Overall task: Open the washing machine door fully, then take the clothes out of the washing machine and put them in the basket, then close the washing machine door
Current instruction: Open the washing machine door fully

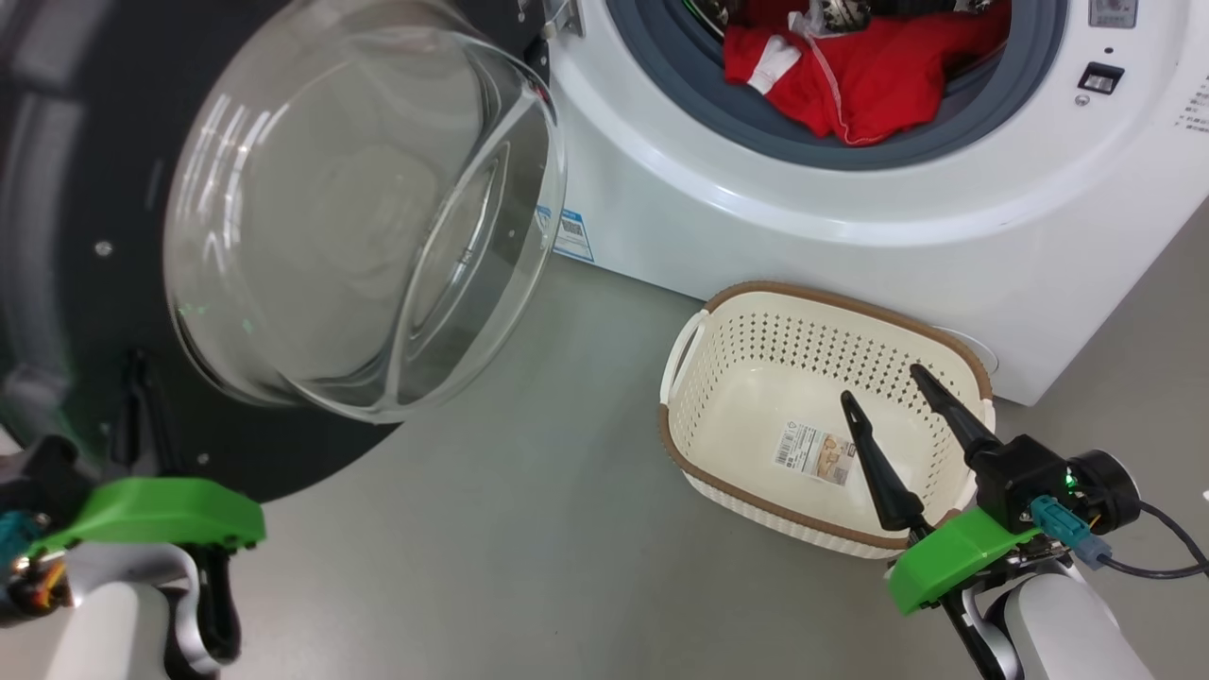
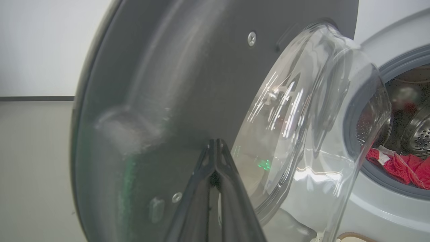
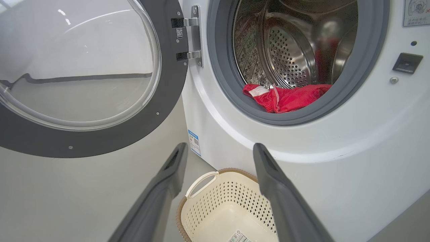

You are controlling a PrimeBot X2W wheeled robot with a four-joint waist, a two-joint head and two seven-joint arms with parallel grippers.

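The washing machine door [image 1: 359, 208] stands swung open at the left, its glass bowl bulging toward me. My left gripper [image 2: 215, 141] is shut, its tips against the door's dark inner rim [image 2: 188, 84]; in the head view it is at the lower left [image 1: 140, 368]. Red clothes [image 1: 869, 76] lie at the front of the drum of the washing machine [image 1: 850, 236], resting on the grey rubber ring. The cream basket [image 1: 756, 349] stands on the floor before the machine, holding nothing but its label. My right gripper [image 1: 883, 382] hovers open over the basket's near right side, holding nothing.
The floor [image 1: 529, 529] between door and basket is grey. The door hinge [image 3: 191, 37] sits at the opening's left. A dark latch slot [image 3: 406, 63] is on the machine's front, right of the opening. A cable [image 1: 1162, 557] trails from my right wrist.
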